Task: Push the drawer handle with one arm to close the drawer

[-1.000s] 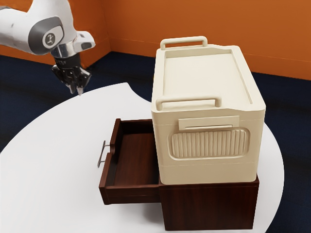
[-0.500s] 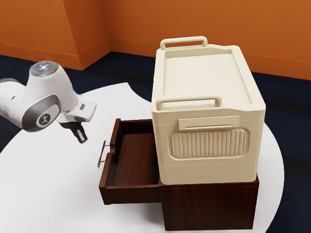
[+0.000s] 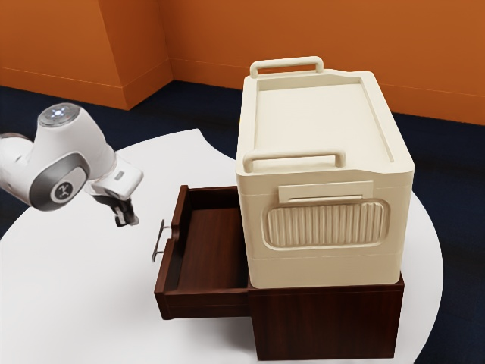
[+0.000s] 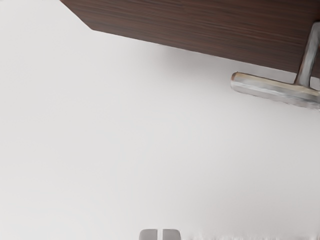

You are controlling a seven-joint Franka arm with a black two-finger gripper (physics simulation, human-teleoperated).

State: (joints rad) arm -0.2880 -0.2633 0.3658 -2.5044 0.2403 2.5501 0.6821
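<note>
Arm [image 3: 74, 145]: white, smooth, rounded housings. Upper joint cap [image 3: 59, 114]: grey disc with small bluish-white lights. Near joint cover [image 3: 58, 182]: dark grey ring around a pale round emblem with a dark mark. Wrist housing [image 3: 121, 180]: white, block-shaped, small dark rectangular marking. Gripper [image 3: 127, 221]: black, angular links. Fingertips [image 4: 171, 234]: pale grey, rounded corners
</note>
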